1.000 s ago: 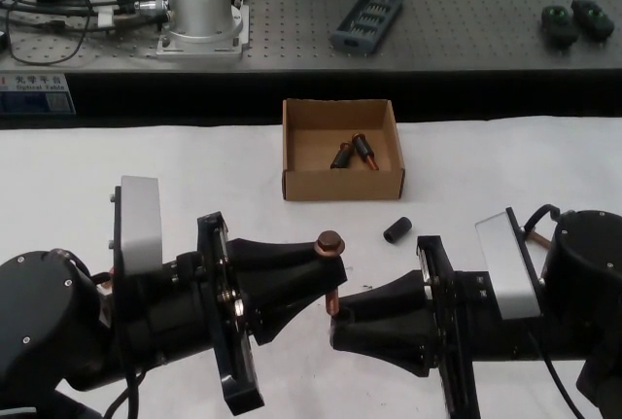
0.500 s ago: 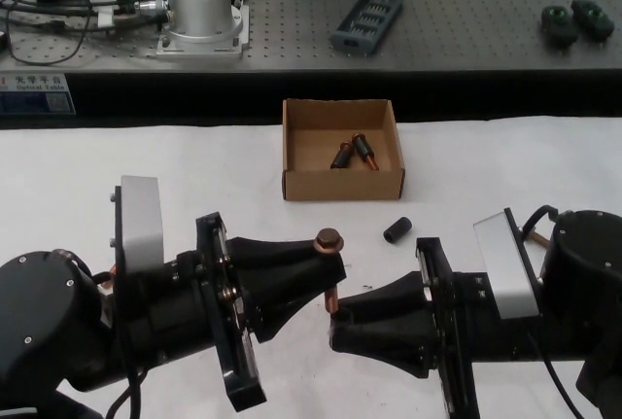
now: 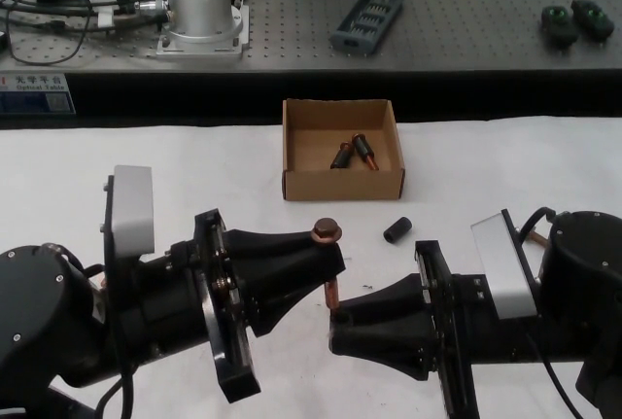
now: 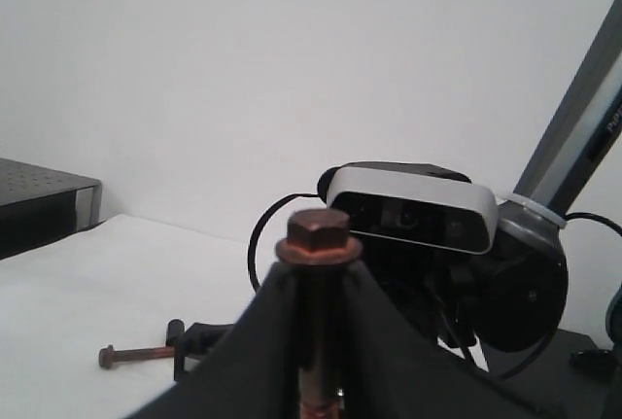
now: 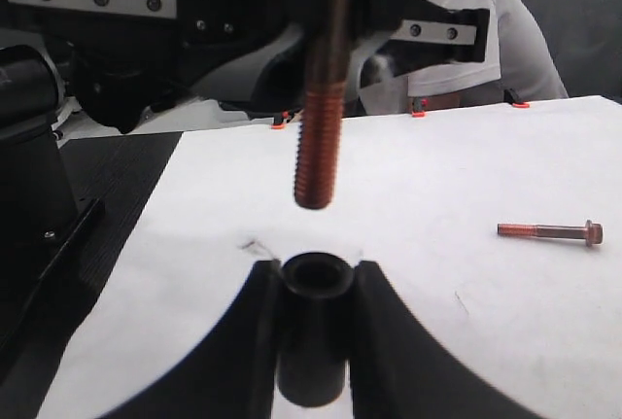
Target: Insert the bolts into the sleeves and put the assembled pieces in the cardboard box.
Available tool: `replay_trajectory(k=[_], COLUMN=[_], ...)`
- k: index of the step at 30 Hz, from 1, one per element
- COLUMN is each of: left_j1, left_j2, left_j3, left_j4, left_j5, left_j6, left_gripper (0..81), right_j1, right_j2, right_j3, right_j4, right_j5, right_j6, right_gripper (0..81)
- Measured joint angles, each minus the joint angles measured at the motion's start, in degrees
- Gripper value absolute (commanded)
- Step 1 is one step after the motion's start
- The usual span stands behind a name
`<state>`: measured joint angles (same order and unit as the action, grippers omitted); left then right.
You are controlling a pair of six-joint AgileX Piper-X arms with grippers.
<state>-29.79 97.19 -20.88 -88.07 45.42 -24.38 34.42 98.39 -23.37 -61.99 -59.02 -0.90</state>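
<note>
My left gripper (image 3: pixel 330 268) is shut on a copper bolt (image 3: pixel 328 273), held upright with its hex head (image 4: pixel 313 234) on top. Just below the bolt's threaded tip (image 5: pixel 316 171), and apart from it, my right gripper (image 3: pixel 335 327) is shut on a black sleeve (image 5: pixel 313 327) with its bore facing up. The cardboard box (image 3: pixel 340 186) stands farther back at the middle of the white sheet, with two assembled pieces (image 3: pixel 355 152) inside. A loose black sleeve (image 3: pixel 396 230) lies in front of the box. A loose bolt (image 5: pixel 549 231) lies on the sheet.
Both arms crowd the near half of the white sheet. Behind the box runs a dark perforated bench with a metal column (image 3: pixel 199 1), cables, a black tray (image 3: pixel 367 18) and two dark items (image 3: pixel 578 20). The right arm's wrist camera (image 4: pixel 408 210) faces the left wrist view.
The left arm has drawn back a little and raised the bolt slightly, its head now higher and a touch left. The right gripper and sleeve have stayed put.
</note>
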Motion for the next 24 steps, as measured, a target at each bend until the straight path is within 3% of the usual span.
replay_trajectory(k=[11, 24], left_j1=[-1.5, -2.1], left_j2=[0.0, 0.0], left_j3=[0.0, 0.3], left_j4=[0.0, 1.3], left_j5=[-0.1, -0.1], left_j6=[-2.4, 1.1], left_gripper=[0.6, 0.6], right_j1=[0.0, 0.0], right_j2=[0.0, 0.0], right_j3=[0.0, 0.0], right_j4=[0.0, 0.0], right_j5=[-0.1, -0.1], right_j6=[0.0, 0.0], right_gripper=[7.1, 7.1])
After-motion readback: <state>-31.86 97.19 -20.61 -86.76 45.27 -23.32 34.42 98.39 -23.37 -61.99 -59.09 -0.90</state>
